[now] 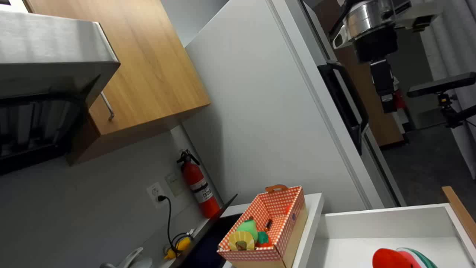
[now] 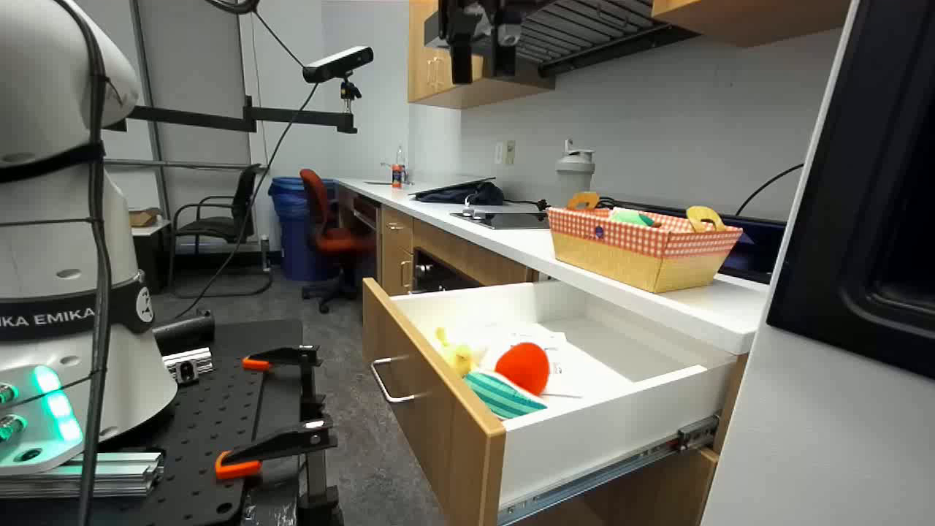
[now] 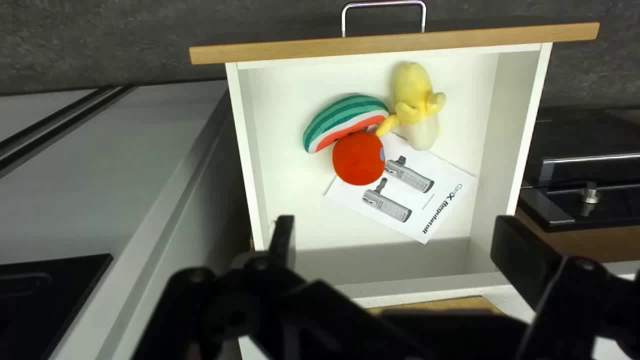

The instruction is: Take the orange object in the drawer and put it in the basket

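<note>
The orange object [image 3: 359,159] is a smooth red-orange ball shape lying in the open drawer [image 3: 280,200]. It touches or nearly touches the watermelon slice toy. It also shows in both exterior views [image 1: 390,258] [image 2: 523,367], partly cut off at the frame edge in one of them. The basket [image 2: 621,267], tan with a red-checkered rim, stands on the counter beside the drawer and also shows in an exterior view [image 1: 293,238]. My gripper [image 3: 392,227] is open and empty, high above the drawer and apart from everything; it shows in both exterior views [image 1: 388,108] [image 2: 482,67].
A green-striped watermelon toy [image 3: 345,120] and a yellow banana toy [image 3: 415,105] lie in the drawer near its front. A printed sheet [image 3: 405,187] lies under the orange object. The basket holds green and red toys. A tall white fridge [image 1: 275,111] stands beside the drawer.
</note>
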